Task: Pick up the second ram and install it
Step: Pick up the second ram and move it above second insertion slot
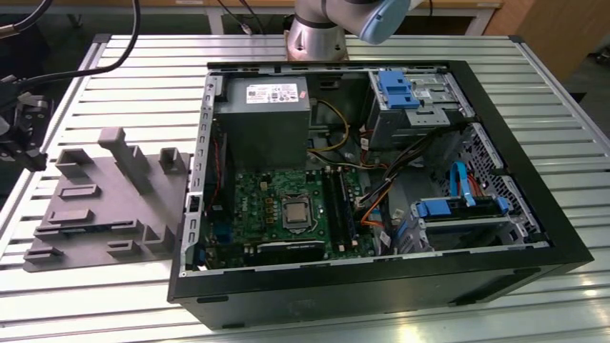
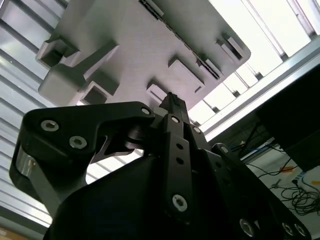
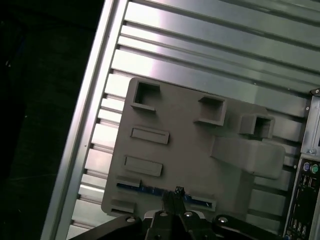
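Closed claw [image 3: 178, 192] hovering above second ram [image 3: 145, 189], seated in gray fixture [image 3: 190, 145] slot

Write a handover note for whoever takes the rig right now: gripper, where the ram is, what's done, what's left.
The gripper hangs right at the second ram in the first wrist view; it is above the ram, not touching it.
The second ram lies in a slot along one edge of the gray fixture, which sits on the table at the exterior view's left of the open computer case.
Done: the gripper is lined up over the ram.
Left: the ram is not lifted out and not seated on the motherboard.
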You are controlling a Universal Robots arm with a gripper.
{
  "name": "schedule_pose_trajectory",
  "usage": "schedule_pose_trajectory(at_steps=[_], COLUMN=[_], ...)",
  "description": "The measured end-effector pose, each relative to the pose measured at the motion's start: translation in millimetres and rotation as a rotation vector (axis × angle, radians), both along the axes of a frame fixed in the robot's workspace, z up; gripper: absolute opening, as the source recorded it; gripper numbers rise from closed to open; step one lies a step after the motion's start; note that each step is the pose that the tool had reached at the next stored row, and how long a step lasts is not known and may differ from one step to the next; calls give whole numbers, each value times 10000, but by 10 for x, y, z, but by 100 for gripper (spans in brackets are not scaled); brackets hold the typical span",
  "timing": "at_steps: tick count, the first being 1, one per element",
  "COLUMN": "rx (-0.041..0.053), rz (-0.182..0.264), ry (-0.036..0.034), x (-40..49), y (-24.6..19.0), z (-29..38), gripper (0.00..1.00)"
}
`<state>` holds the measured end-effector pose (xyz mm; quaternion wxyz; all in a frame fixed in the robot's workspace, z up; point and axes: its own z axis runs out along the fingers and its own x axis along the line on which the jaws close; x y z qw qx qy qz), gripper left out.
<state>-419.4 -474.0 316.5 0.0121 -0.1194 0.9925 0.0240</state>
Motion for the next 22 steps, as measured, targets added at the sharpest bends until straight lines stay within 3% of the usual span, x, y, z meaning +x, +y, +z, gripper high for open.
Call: schedule_pose_trajectory(at_steps=[22], rx=[0], rz=[2548], ry=[0], x=[0], y=[0], z=[-5], gripper=[11])
